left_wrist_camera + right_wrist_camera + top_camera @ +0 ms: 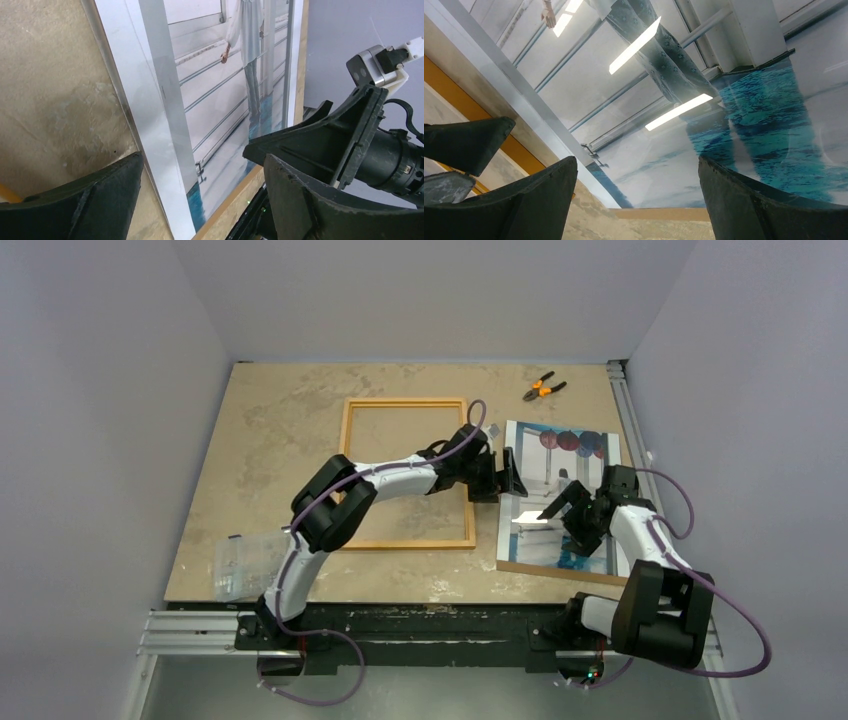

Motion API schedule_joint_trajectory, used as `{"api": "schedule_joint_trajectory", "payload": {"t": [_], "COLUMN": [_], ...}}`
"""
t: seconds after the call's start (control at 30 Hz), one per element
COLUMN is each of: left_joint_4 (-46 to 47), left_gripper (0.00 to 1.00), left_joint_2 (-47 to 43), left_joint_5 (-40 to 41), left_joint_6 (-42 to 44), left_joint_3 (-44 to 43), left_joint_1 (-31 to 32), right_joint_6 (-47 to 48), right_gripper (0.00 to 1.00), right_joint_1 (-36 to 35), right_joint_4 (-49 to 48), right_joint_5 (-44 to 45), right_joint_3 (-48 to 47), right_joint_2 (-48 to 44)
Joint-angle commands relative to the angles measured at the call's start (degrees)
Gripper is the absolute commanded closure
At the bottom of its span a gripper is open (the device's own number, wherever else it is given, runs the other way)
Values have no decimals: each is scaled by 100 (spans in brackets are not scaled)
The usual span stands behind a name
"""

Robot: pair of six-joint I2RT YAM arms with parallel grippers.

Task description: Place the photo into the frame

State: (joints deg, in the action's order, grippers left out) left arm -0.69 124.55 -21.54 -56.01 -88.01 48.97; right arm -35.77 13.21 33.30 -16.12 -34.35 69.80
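Photo lies beside the empty frame, not yet inserted; left gripper and right gripper hover close together, holding nothing.

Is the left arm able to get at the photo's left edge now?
Probably yes: the left gripper is open at that edge of the photo, nothing between them; the right gripper hovers farther right.

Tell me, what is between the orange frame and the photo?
The left gripper, jaws open, hangs over the bare strip of table between the frame and the photo; nothing else lies there. The top view shows it.
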Motion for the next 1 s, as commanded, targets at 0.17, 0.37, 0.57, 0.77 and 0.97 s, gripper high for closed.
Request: {"api": "schedule_joint_trajectory", "payload": {"t": [0.17,0.37,0.57,0.77,0.97], "left_joint_4": [-201,-359,-598,-1192,-1117], "left_gripper": [14,15,17,16,15], "left_joint_2": [484,616,336,164,320], "left_joint_5": [-74,103,791,1244,1091], "left_joint_6": [-218,-247,-155,124,131], "left_joint_3": [-699,-744,-563,-640,-735], "left_joint_1": [-19,-16,-3,20,60], "right_joint_6": [208,223,263,272,281], "right_gripper": [11,11,11,11,12], "right_joint_1": [-3,12,18,26,29], "right_joint_4": [-242,-270,-228,-264,-271], "right_joint_5": [-33,-73,-93,-110,-128], "right_joint_3": [271,296,245,274,282], "right_joint_2": [367,374,394,417,412]}}
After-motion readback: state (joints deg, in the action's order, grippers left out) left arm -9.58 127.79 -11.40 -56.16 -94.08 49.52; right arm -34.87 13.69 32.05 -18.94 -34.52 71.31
